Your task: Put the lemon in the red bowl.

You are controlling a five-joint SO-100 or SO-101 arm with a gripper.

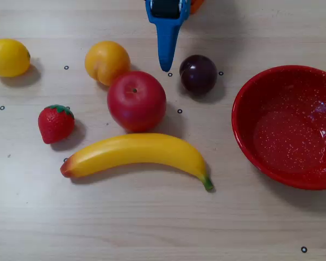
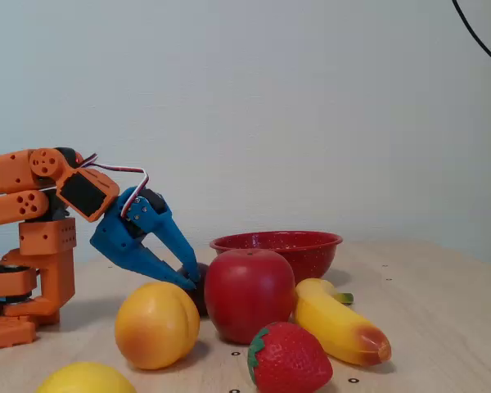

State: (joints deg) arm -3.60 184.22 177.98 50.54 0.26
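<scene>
From overhead, I use the big glossy red apple (image 1: pixel 136 101) as my landmark. The small bright yellow oval plastic lemon (image 1: pixel 8 57) lies well to its upper left at the frame edge, untouched. The large speckled red bowl (image 1: pixel 287 125) sits empty, far to the apple's right. My blue gripper (image 1: pixel 167 64) points down just above the apple, so the lemon needs a long sideways reach.

In the fixed view, my gripper (image 2: pixel 191 276) dips behind the apple (image 2: pixel 250 295), empty, jaws slightly parted; the lemon (image 2: pixel 85 379) sits nearest the camera.
</scene>
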